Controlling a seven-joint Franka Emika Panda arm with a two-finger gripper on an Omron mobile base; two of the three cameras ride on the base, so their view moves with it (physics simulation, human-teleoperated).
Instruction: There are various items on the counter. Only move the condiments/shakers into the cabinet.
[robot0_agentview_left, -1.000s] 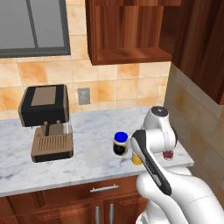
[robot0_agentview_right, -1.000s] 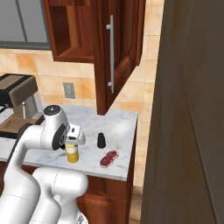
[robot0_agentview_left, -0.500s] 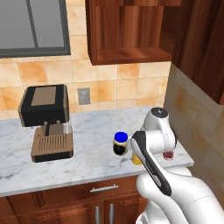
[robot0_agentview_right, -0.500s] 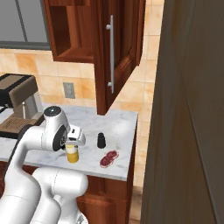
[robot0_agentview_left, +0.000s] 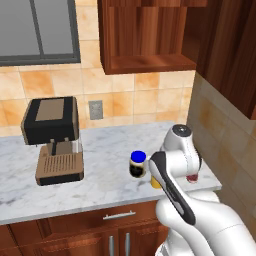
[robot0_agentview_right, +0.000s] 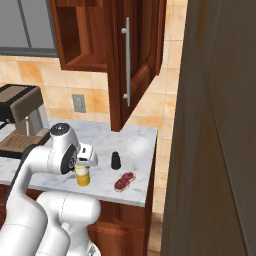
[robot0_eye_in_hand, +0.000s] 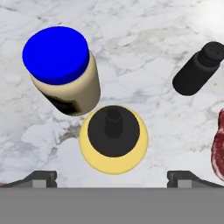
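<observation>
Two-finger dark gripper (robot0_eye_in_hand: 112, 177) hung wide open and empty directly over yellow squeeze bottle with black nozzle (robot0_eye_in_hand: 113, 139), upright on white-grey marbled stone counter (robot0_eye_in_hand: 144, 52). Squat blue-lidded jar (robot0_eye_in_hand: 61, 69) just beside bottle; small black shaker (robot0_eye_in_hand: 197, 68) and dark-red lumpy object (robot0_eye_in_hand: 218, 151) apart. Dark reddish-brown wall cabinet (robot0_agentview_right: 95, 45) stood open above.
</observation>
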